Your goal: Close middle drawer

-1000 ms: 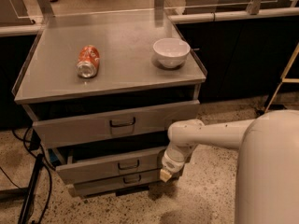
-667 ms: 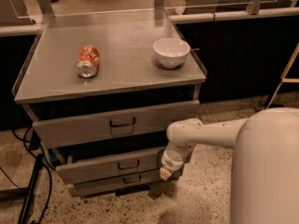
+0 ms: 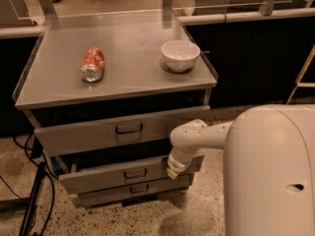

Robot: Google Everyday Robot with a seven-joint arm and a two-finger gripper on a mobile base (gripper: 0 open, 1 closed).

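The middle drawer is a shallow grey steel drawer with a small dark loop handle. It stands pulled out a little beyond the lowest drawer. The taller top drawer above it is shut. My gripper hangs from the white arm and sits against the right end of the middle drawer's front panel.
On the cabinet top lie an orange can on its side and a white bowl. Dark cables and a stand are at the lower left. My white body fills the lower right. Speckled floor lies in front.
The gripper stays at the right end of the middle drawer's front. My body fills slightly more of the right side. The drawers look unchanged.
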